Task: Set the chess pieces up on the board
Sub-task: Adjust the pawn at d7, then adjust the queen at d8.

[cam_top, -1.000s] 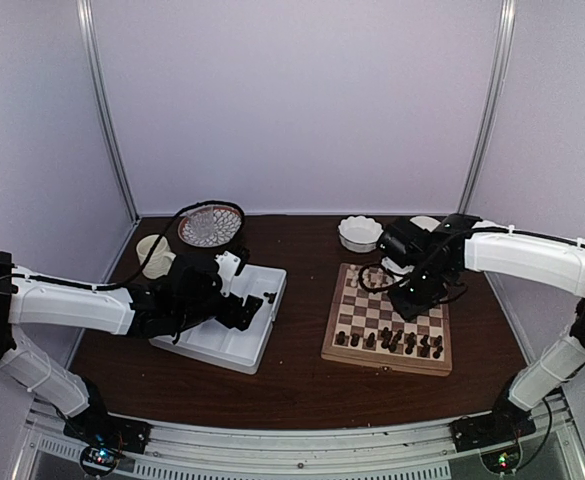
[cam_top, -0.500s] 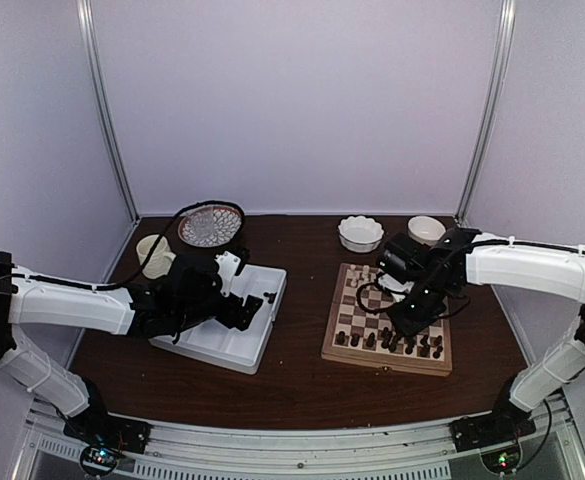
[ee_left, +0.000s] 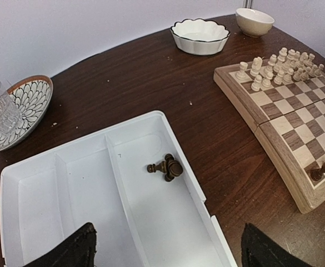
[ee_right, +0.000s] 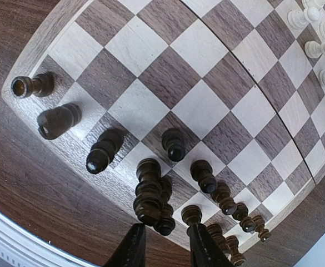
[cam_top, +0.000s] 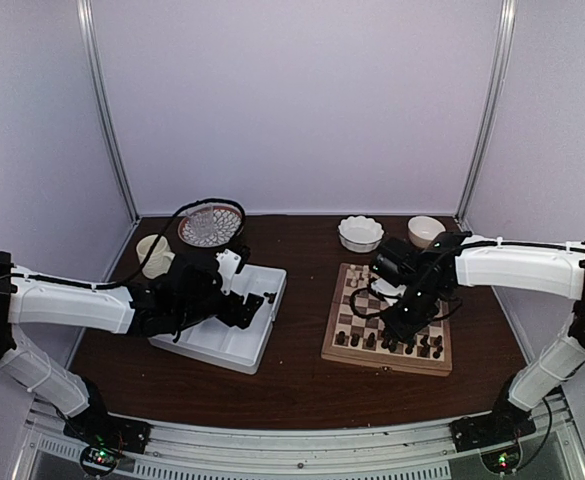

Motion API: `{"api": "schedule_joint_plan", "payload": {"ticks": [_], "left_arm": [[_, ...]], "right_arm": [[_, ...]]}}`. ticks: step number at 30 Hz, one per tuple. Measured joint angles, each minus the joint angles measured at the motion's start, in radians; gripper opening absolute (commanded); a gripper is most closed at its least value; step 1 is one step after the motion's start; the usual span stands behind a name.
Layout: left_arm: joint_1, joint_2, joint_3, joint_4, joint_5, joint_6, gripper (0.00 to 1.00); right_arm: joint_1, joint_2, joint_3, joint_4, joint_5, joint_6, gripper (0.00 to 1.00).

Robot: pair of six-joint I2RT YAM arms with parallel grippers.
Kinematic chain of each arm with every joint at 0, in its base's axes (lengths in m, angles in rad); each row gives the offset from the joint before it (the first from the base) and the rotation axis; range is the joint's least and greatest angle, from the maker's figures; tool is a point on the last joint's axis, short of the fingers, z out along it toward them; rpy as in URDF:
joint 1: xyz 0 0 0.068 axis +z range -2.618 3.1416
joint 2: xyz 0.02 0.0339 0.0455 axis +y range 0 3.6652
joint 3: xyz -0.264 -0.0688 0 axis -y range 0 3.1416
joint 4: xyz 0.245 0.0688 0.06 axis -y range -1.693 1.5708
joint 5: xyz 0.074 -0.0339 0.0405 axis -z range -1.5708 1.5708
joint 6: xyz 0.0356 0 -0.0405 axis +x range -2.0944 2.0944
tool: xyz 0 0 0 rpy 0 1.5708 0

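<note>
Left tool (ee_left: 170, 246) gapes over the white tray (ee_left: 68, 183) with a couple dark chess pieces (ee_left: 166, 167) inside. Right tool (ee_right: 163, 245) is low over the crowded near rows of the board (ee_right: 168, 61), grip unclear. Cream pieces (ee_left: 284, 64) line its far edge.

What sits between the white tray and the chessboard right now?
Only bare brown tabletop between tray and chessboard, seen in the left wrist view.

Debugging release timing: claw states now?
Left claw: open, empty.
Right claw: narrow gap at the chess pieces; cannot tell if holding.
</note>
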Motion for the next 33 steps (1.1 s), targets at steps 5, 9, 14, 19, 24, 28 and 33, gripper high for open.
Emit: {"api": "schedule_joint_plan", "payload": {"ticks": [5, 9, 14, 19, 24, 28, 33], "left_arm": [[0.0, 0.0, 0.001, -0.005, 0.001, 0.0, 0.9], [0.0, 0.0, 0.001, -0.012, 0.001, 0.0, 0.9], [0.0, 0.0, 0.001, -0.014, 0.001, 0.0, 0.9], [0.0, 0.0, 0.001, -0.014, 0.001, 0.0, 0.9], [0.0, 0.0, 0.001, -0.015, 0.001, 0.0, 0.9], [0.0, 0.0, 0.001, -0.015, 0.001, 0.0, 0.9], [0.0, 0.0, 0.001, -0.016, 0.001, 0.0, 0.9]], "right_arm": [[0.0, 0.002, -0.003, 0.007, -0.002, 0.0, 0.28], [0.0, 0.01, -0.008, 0.013, -0.002, -0.001, 0.27], [0.0, 0.014, -0.009, 0.017, -0.003, -0.001, 0.23], [0.005, 0.015, -0.009, 0.018, -0.003, 0.0, 0.27], [0.005, 0.015, -0.011, 0.019, -0.007, 0.0, 0.31], [0.006, 0.013, -0.011, 0.022, -0.015, 0.0, 0.32], [0.006, -0.011, -0.021, 0.028, -0.029, 0.0, 0.33]]}}
